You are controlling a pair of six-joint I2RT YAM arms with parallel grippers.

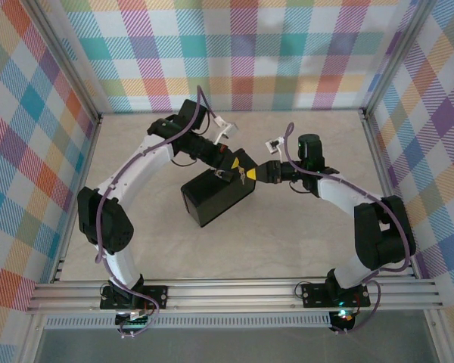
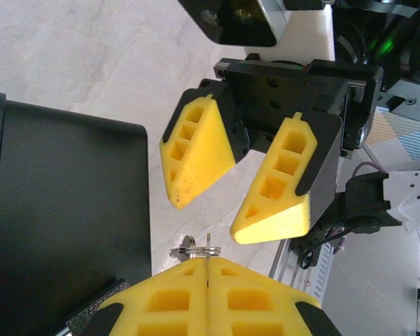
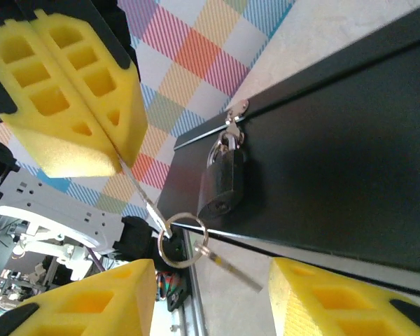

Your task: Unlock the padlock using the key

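Key [image 3: 144, 197] in left claw [image 3: 115, 145], just beside padlock [image 3: 220, 183]

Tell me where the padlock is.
In the right wrist view, the padlock hangs from the hasp on the black box, just above the key ring.

Dull metal padlock [image 3: 220, 183] — matt box [image 3: 336, 161]

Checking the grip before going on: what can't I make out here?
- Key: upper end hidden inside the left gripper's shut jaws, right wrist view.
- Padlock: too small to see in detail, top view.
- Key ring: mostly behind the left fingers, left wrist view.
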